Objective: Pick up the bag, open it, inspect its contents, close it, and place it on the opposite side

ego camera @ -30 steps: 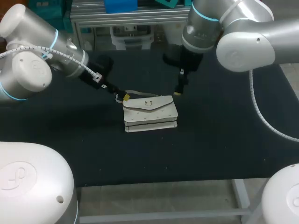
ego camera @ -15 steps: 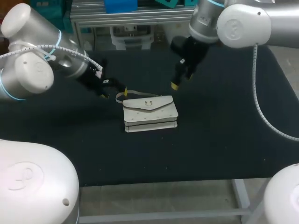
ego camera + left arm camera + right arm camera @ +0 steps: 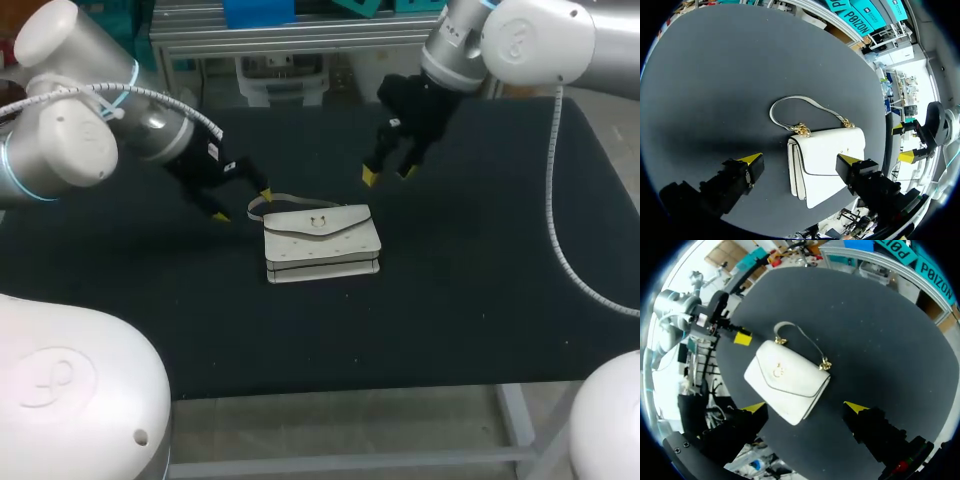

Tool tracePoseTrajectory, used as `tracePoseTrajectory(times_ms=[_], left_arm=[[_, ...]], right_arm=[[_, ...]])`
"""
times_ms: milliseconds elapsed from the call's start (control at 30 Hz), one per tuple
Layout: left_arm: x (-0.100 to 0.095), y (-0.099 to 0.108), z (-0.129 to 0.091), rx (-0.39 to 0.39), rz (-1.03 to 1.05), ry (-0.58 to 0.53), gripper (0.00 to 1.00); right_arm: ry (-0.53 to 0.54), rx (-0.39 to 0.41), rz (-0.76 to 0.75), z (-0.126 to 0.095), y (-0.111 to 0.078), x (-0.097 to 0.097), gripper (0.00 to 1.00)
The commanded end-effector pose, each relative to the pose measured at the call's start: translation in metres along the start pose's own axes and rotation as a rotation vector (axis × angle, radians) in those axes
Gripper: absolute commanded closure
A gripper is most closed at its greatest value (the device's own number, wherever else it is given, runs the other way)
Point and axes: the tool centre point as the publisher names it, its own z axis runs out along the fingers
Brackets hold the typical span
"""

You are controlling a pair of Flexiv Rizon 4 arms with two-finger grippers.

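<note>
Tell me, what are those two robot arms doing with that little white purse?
Nobody is holding the white bag right now. It lies flat on the black table with its flap shut and its strap curled beside it. The left gripper hovers open by the strap end, and the right gripper hangs open just behind the bag. Neither touches it.

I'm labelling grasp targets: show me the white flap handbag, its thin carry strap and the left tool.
white flap handbag (image 3: 321, 245), head view, middle of flap.
thin carry strap (image 3: 790, 97), left wrist view, top of loop.
left tool (image 3: 241, 204), head view, midway between yellow tips.
</note>
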Motion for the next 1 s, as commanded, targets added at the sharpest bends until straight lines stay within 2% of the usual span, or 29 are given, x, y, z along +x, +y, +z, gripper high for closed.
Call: tracePoseTrajectory(times_ms=[33,133,200,333,500,600,800,1000], left_arm=[[0.000,-0.001,0.001,-0.002,-0.001,-0.001,0.00],[0.000,-0.001,0.001,-0.002,-0.001,-0.001,0.00],[0.002,-0.002,0.003,0.000,-0.073,0.007,0.00],[0.003,0.006,0.009,0.007,-0.249,0.017,0.00],[0.003,0.012,0.015,-0.013,-0.385,0.087,0.00],[0.005,0.011,0.020,-0.030,-0.398,0.139,0.00],[0.004,0.017,0.024,-0.035,-0.366,0.238,0.00],[0.004,0.020,0.028,-0.041,-0.362,0.290,0.00]], right_arm=[[0.001,0.002,-0.001,-0.001,0.000,0.000,0.00],[0.001,0.002,-0.001,-0.001,0.000,0.000,0.00],[0.062,-0.019,0.080,0.004,0.001,0.001,0.00],[0.043,-0.022,0.261,0.012,-0.007,0.001,0.00],[0.112,-0.069,0.409,0.015,-0.020,0.003,0.00],[0.151,-0.078,0.488,0.024,-0.022,0.005,0.00],[0.256,-0.134,0.549,0.041,-0.022,0.011,0.00],[0.308,-0.170,0.588,0.062,-0.018,0.015,0.00]])
